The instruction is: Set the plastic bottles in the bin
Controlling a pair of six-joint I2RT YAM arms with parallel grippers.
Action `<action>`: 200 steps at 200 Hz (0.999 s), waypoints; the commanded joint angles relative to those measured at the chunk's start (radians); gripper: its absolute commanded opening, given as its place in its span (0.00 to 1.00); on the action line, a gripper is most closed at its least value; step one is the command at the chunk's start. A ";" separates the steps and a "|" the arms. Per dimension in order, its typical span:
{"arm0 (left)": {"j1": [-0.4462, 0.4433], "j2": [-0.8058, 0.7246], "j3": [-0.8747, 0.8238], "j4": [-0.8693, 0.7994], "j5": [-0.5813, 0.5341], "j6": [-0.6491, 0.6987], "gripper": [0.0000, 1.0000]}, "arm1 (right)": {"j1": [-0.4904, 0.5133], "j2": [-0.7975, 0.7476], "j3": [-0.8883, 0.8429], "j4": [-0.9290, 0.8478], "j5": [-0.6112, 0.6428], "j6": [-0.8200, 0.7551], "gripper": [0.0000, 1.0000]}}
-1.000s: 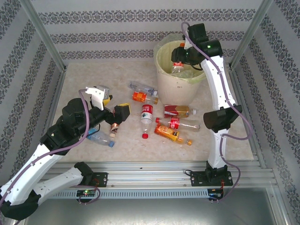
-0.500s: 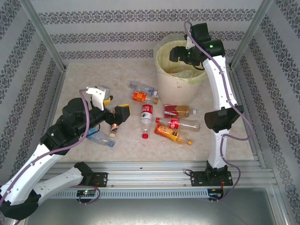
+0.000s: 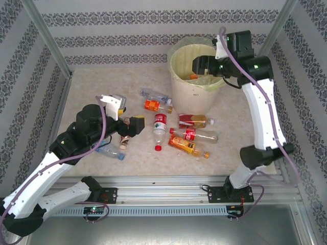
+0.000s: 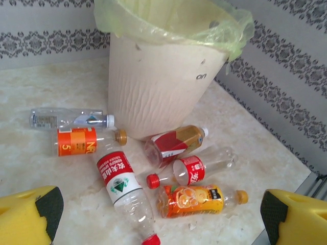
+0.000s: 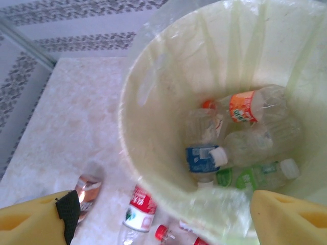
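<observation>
Tabletop (image 3: 87, 87), toward near edge: small clear plastic bottle with blue label (image 3: 110, 150) lies beside the left arm.
Left claw (image 3: 129, 118): released, yellow pads wide apart, nothing between them.
Tabletop middle: six loose plastic bottles lie on their sides, among them an orange-labelled bottle (image 3: 190, 147) and a red-and-white-labelled bottle (image 3: 160, 127).
Far edge, right of middle: tall round cream bin (image 3: 191, 97) with a pale green bag liner; binned bottles (image 5: 245, 106) lie at its bottom.
Right claw (image 3: 200, 65): released, empty, above the bin's mouth.
</observation>
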 commanded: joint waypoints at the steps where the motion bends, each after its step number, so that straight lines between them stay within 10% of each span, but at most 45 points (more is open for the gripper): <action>1: -0.002 0.007 0.025 -0.033 0.017 0.020 1.00 | 0.028 -0.096 -0.093 0.032 -0.050 -0.010 0.89; 114: -0.002 0.143 -0.001 -0.129 0.077 -0.117 1.00 | 0.112 -0.622 -0.717 0.200 -0.323 0.128 0.98; 200: 0.013 0.425 -0.009 -0.180 -0.017 -0.291 1.00 | 0.112 -0.708 -0.934 0.308 -0.348 0.226 0.98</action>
